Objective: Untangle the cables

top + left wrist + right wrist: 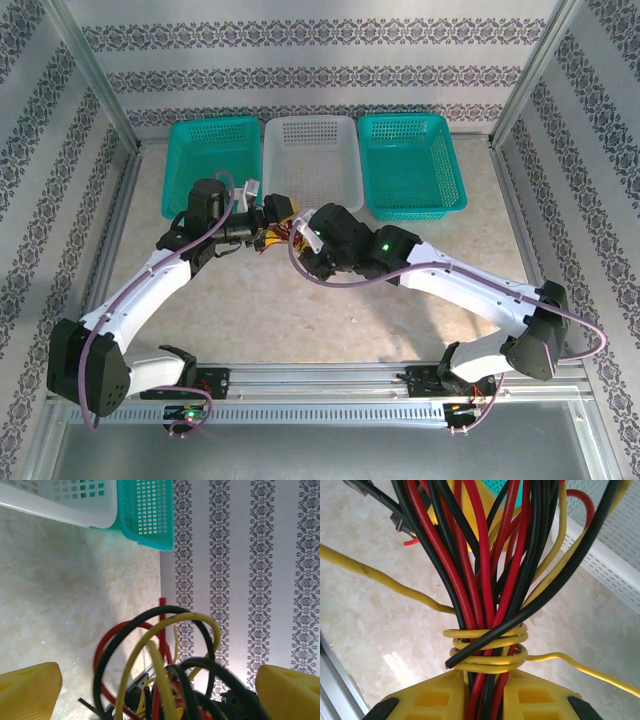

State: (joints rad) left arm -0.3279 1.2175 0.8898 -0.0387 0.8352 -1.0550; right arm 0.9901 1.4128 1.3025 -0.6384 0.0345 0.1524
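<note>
The cables (485, 580) are one bundle of red, black and yellow wires, bound by several turns of a yellow wire (487, 657). My right gripper (487, 700) is shut on the bundle just below that wrap. In the top view the bundle (280, 236) hangs between both grippers, in front of the white basket. My left gripper (160, 695) is open, its yellow fingertips (30, 692) wide apart. Curly loops of the cables (161, 687) lie between them, touching neither. From above, the left gripper (262, 222) faces the right gripper (303, 240) across the bundle.
Three baskets stand in a row at the back: teal (215, 122), white (310, 121), teal (405, 118). The white basket's wall (615, 565) is close behind the bundle. Patterned walls and metal posts enclose the table.
</note>
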